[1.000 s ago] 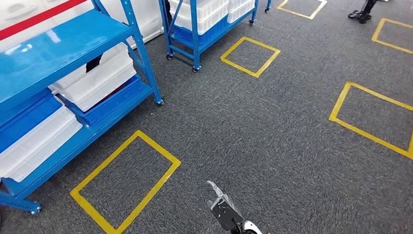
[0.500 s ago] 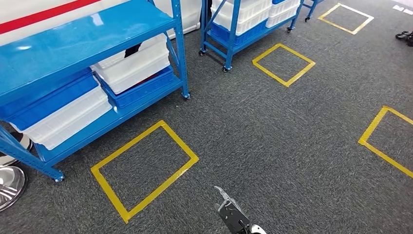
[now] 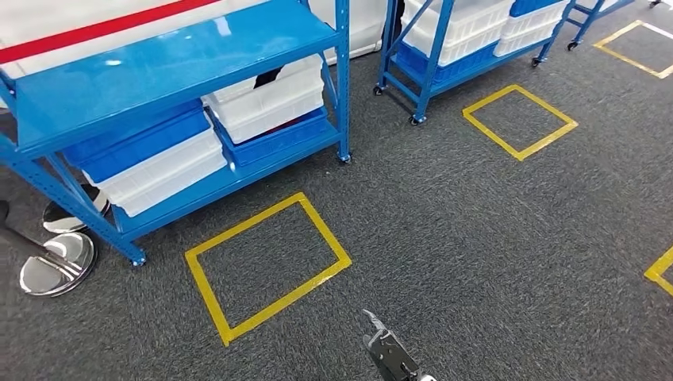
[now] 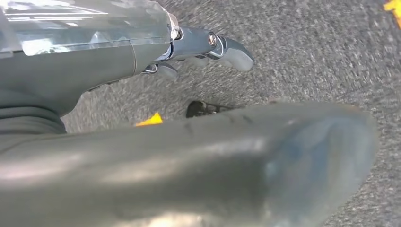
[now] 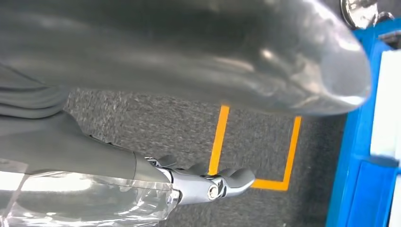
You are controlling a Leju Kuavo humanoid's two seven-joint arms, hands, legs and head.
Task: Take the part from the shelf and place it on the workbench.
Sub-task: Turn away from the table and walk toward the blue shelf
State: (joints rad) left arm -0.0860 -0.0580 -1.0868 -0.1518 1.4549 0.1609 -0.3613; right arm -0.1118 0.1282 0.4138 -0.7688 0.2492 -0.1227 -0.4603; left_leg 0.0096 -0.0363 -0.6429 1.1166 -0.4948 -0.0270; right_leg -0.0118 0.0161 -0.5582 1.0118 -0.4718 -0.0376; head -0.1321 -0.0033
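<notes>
A blue metal shelf (image 3: 174,67) stands at the upper left of the head view. On its lower levels sit white bins (image 3: 274,107) and a blue bin (image 3: 135,143). Something dark (image 3: 266,78) pokes up behind the upper white bin; I cannot tell what it is. No part is plainly visible. My right hand (image 3: 386,349) hangs low over the carpet, well short of the shelf. In its wrist view the right hand (image 5: 198,52) holds nothing, its fingers (image 5: 213,182) straight. My left hand (image 4: 203,151) is also empty, its fingers (image 4: 222,45) extended over the carpet.
A yellow taped square (image 3: 328,230) marks the grey carpet in front of the shelf. A second blue rack (image 3: 432,48) with white bins stands at the upper right. Chrome post bases (image 3: 55,262) sit by the shelf's left leg. Other yellow squares (image 3: 520,119) lie further right.
The camera has turned: the whole scene has slid to the right, the shelf now sits nearer the middle, and the chrome bases have come further into view. Both hands hang as before.
</notes>
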